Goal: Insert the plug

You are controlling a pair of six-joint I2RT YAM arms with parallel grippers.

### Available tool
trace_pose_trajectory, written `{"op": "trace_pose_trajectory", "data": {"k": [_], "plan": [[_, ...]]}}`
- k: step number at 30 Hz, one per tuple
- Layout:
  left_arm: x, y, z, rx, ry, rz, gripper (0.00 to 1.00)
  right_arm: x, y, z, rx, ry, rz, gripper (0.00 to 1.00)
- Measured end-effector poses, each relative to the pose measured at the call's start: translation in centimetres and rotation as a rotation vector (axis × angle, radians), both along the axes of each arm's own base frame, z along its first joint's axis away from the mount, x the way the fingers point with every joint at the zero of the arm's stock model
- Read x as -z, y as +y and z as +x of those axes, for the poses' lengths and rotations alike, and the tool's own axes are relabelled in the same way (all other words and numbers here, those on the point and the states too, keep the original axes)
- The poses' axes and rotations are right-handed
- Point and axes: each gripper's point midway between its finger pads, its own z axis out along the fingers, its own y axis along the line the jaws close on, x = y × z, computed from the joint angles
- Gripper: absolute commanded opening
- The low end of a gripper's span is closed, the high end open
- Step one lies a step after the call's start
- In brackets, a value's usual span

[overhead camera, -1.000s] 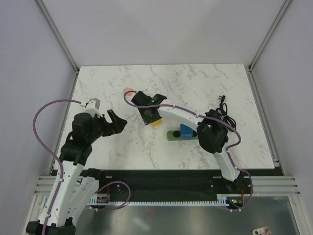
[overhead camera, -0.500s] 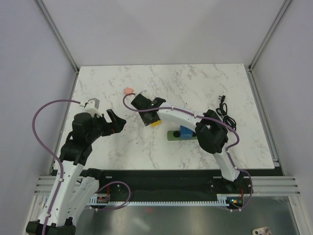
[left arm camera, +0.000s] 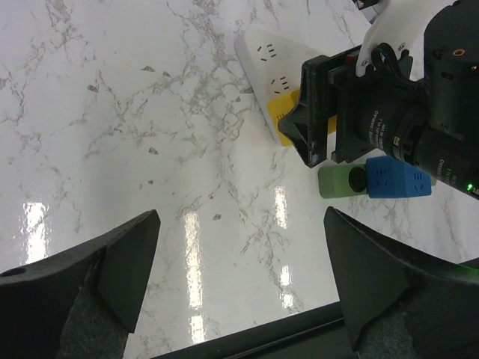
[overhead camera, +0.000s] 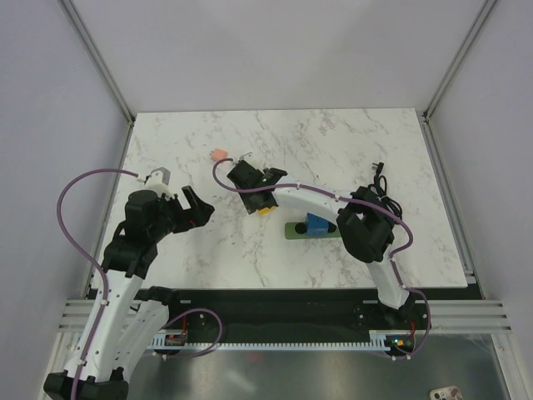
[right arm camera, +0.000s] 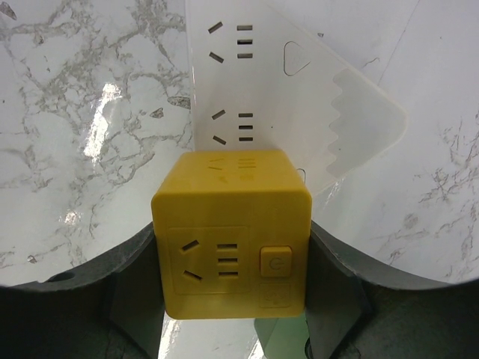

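Blue plug (overhead camera: 316, 224) sits at four o'clock of my right pincer (overhead camera: 261, 205), seen from above.
It pinches the yellow block (right arm camera: 232, 239); my left pincer (left arm camera: 241, 224) is spread, farther off.

plug (overhead camera: 316, 224) on the narrow strip (overhead camera: 292, 231); cube block (overhead camera: 265, 209) just left, beside the flat socket board (left arm camera: 262, 56); small block (overhead camera: 219, 155) behind

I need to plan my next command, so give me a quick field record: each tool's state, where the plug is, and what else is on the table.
left tool: open, empty, above bare marble table
right tool: shut on yellow block, over white power strip
plug: blue, on green power strip, no tool on it
pink block: far side, alone
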Motion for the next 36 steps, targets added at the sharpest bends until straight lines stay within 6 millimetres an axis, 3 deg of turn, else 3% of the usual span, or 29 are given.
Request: {"op": "trace_pose_trajectory", "data": {"k": [2,9,10,16,19,23,25,30,33,36], "plan": [[-0.4,-0.1,0.0,-0.002,-0.003,-0.008,0.97,-0.2,0.0,0.0,0.003,0.0,0.016,0.35],[-2.8,-0.4,0.2,-0.014,-0.031,-0.059,0.97,-0.6,-0.1,-0.1,0.003,0.017,0.031,0.62],[-3.0,-0.5,0.3,-0.013,-0.032,-0.064,0.97,-0.6,-0.2,-0.1,0.002,0.023,0.03,0.7],[-3.7,-0.8,1.5,-0.026,0.005,-0.073,0.98,-0.7,-1.8,-1.0,0.001,0.104,-0.011,0.87],[-3.6,-0.7,2.7,-0.043,0.033,-0.064,0.99,-1.7,-2.1,-0.8,-0.011,0.113,-0.005,0.97],[-2.7,-0.6,4.3,-0.077,0.085,-0.052,1.0,-4.9,-2.2,-0.8,-0.036,0.082,0.044,0.98],[-1.9,-0.4,5.2,-0.106,0.121,-0.042,1.0,-7.6,-2.3,-1.0,-0.05,0.044,0.092,0.98],[-0.5,0.0,8.6,-0.21,0.205,-0.044,0.97,-13.4,-4.8,-3.6,-0.074,-0.05,0.221,0.98],[0.5,0.5,11.2,-0.324,0.258,-0.071,0.83,-15.1,-6.4,-5.2,-0.078,-0.09,0.282,0.98],[1.9,1.1,13.9,-0.439,0.307,-0.078,0.87,-15.4,-7.1,-6.2,-0.083,-0.105,0.322,0.98]]}}
